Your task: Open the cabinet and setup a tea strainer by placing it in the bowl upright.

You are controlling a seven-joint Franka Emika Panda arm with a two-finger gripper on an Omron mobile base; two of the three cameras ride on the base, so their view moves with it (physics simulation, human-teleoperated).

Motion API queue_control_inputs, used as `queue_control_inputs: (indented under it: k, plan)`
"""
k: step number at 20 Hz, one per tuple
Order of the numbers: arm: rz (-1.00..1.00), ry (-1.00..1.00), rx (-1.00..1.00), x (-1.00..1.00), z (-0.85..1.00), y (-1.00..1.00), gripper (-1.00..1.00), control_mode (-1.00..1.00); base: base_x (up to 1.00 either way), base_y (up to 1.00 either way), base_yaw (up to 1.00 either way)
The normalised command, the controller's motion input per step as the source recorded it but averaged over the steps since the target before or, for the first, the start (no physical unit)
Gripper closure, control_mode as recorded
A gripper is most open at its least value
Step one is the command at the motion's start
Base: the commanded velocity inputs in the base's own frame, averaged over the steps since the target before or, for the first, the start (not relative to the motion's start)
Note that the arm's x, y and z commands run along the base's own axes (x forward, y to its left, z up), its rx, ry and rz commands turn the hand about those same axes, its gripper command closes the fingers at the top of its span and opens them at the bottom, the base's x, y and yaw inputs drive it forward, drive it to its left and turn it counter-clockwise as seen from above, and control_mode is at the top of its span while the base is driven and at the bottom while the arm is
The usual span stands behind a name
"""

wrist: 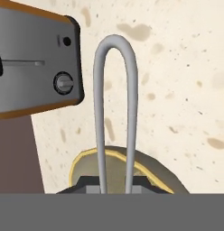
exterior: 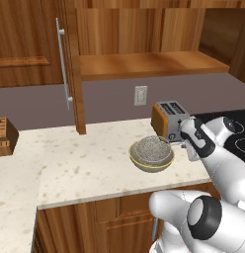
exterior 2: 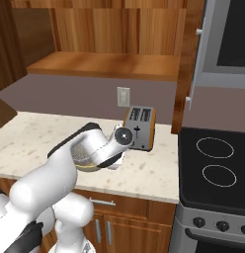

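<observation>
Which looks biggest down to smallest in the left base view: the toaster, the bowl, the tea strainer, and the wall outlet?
1. Bowl and toaster: they look about alike, and the arm hides part of the toaster, so no ranking.
2. Tea strainer, slightly smaller, sitting in the bowl.
3. Wall outlet, smallest, though farthest away.

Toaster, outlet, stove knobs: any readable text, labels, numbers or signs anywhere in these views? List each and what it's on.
None readable in any view.
toaster: a slider slot, a dial and a small dot on its face, no lettering.
wall outlet: blank plate.
stove knobs: no markings that can be made out at this size.
tea strainer, bowl, cabinet: no print.
</observation>
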Motion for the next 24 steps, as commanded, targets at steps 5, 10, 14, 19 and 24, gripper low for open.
queue_control_inputs:
  k: [5, 10, 14, 19, 24]
  plan:
    - [0.01, 0.03, 0.0, 0.0, -0.07, 0.0, 1.0, -1.0, 0.0, 0.0, 0.0]
    - [0.02, 0.04, 0.0, 0.0, -0.12, 0.0, 1.0, -1.0, 0.0, 0.0, 0.0]
    - [0.02, 0.02, 0.0, 0.0, -0.09, 0.0, 1.0, -1.0, 0.0, 0.0, 0.0]
    - [0.01, 0.01, 0.02, 0.0, -0.07, 0.0, 1.0, -1.0, 0.0, 0.0, 0.0]
    - [0.0, 0.0, 0.06, 0.02, -0.01, 0.0, 1.0, -1.0, 0.0, 0.0, 0.0]
